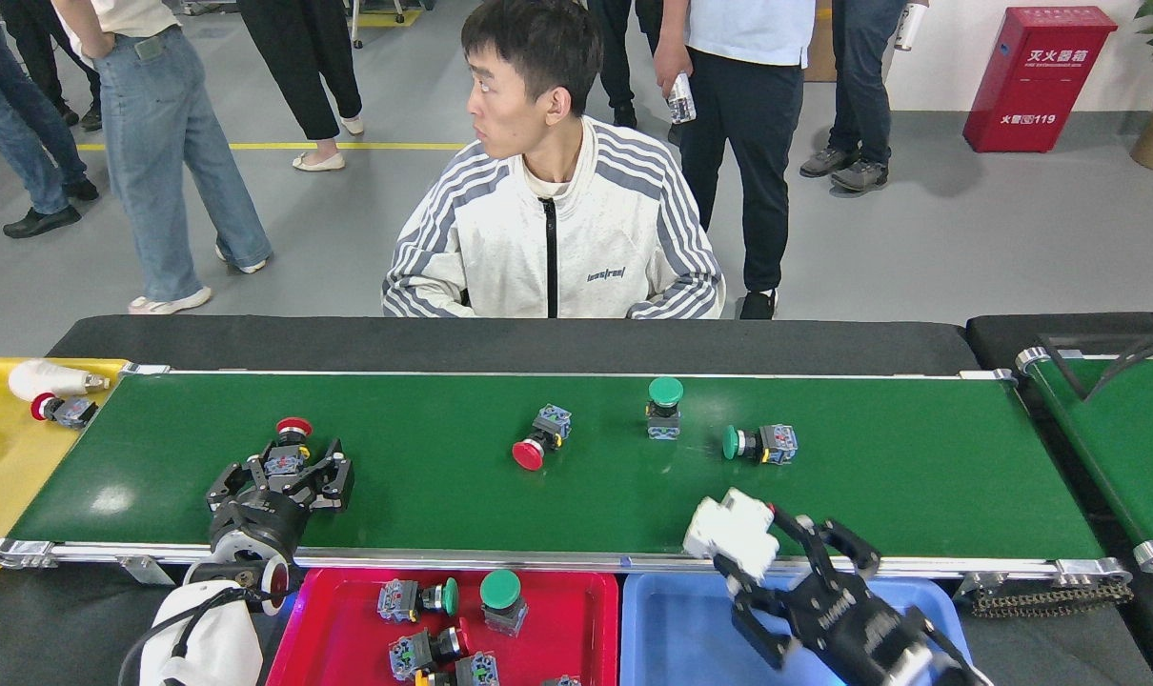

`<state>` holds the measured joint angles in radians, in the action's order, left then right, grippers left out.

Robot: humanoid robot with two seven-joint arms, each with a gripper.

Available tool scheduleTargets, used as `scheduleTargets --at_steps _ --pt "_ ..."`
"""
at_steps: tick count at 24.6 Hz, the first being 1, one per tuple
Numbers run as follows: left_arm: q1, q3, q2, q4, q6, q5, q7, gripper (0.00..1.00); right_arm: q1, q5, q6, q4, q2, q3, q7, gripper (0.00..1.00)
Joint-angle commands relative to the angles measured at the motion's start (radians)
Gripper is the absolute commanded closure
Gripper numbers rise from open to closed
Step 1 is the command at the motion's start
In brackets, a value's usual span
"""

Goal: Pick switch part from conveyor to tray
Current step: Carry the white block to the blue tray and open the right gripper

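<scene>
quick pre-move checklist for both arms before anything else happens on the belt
1. Right tool has a firm hold on the white part: ok, shut on it and lifted off the belt.
2. Blue tray has bare floor to receive it: ok, what shows is bare.
3. White part is over the blue tray: not ok, it hangs above the near rail of the conveyor.
4. Left tool lined up on the red-capped switch: ok, fingers either side.
5. Left tool shut on that switch: cannot tell.
6. Red tray has room: ok, right side bare.
</scene>
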<state>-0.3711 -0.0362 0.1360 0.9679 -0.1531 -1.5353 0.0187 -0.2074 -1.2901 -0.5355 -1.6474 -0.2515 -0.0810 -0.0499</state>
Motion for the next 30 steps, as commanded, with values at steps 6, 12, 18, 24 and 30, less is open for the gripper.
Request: scheduleTargets --at_steps 6,12,18,24,30 --pt "0.305 -0.008 0.020 0.494 -0.479 0.007 -0.011 0.89 0.006 0.038 -0.020 -0.018 0.158 0.253 -0.002 0.00" --pt "0.491 0.004 0.010 0.681 -0.632 0.023 -0.008 0.00 -0.004 -0.005 0.364 -0.022 0.224 0.345 -0.001 0.00" --pt "0.500 -0.077 -0.012 0.675 -0.511 0.020 -0.017 0.00 -0.043 -0.034 0.407 -0.022 0.202 0.345 -0.002 0.00" --pt "0.478 -0.229 0.017 0.595 -0.425 0.023 -0.020 0.00 -0.043 -0.032 0.404 -0.023 0.195 0.345 -0.002 0.00" --pt "0.408 -0.240 0.057 0.529 -0.485 0.023 -0.009 0.00 -0.041 -0.031 0.397 -0.022 0.193 0.345 -0.002 0.00"
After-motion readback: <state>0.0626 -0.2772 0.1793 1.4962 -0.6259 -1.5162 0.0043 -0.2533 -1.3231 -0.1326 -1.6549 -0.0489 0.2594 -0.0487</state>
